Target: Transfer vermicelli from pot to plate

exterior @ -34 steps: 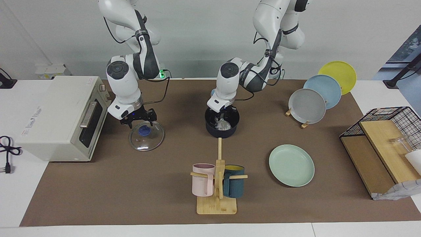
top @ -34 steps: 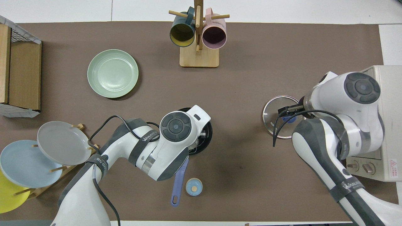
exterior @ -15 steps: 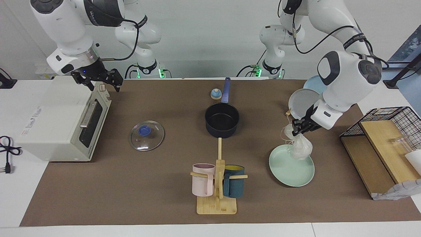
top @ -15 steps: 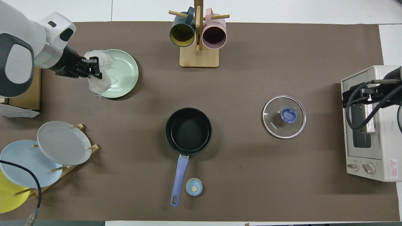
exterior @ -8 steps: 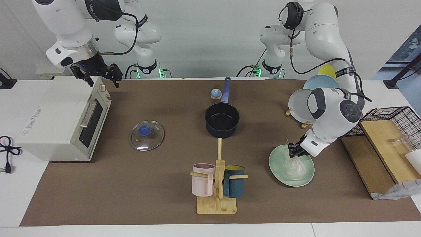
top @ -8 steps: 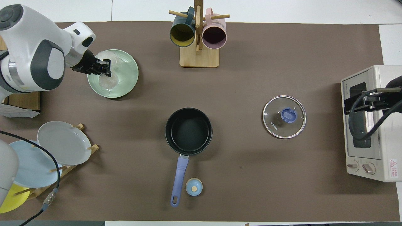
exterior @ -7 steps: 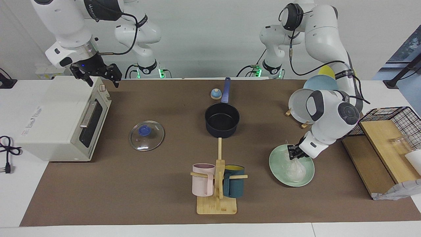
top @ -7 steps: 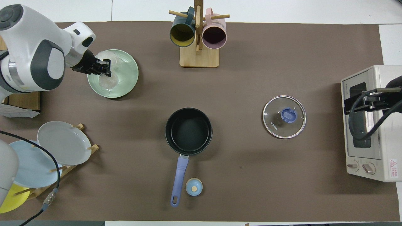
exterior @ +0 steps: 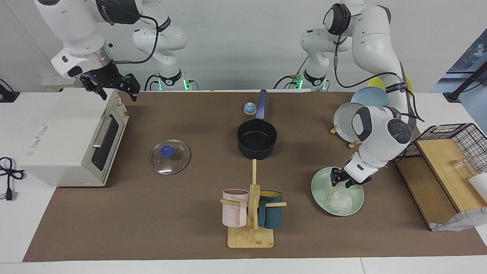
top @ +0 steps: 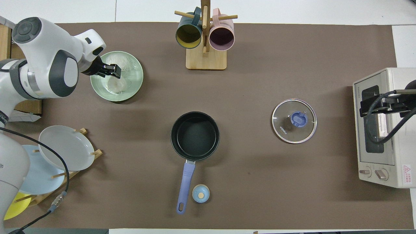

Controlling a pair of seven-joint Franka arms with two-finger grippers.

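Observation:
The vermicelli lies as a whitish tangle on the mint-green plate, toward the left arm's end of the table. It also shows in the overhead view on the plate. My left gripper hangs low over the plate just above the tangle, with its fingers apart; it also shows in the overhead view. The navy pot stands mid-table with a bare black inside, its blue handle pointing toward the robots. My right gripper waits open above the toaster oven.
A glass lid lies between the pot and the toaster oven. A mug rack stands farther from the robots than the pot. A plate rack with a grey plate and a wire basket flank the mint plate.
My left gripper carried the vermicelli from the pot, lowered it onto the mint plate and spread its fingers. The tangle now rests on the plate. The right gripper rose from the lid to above the oven.

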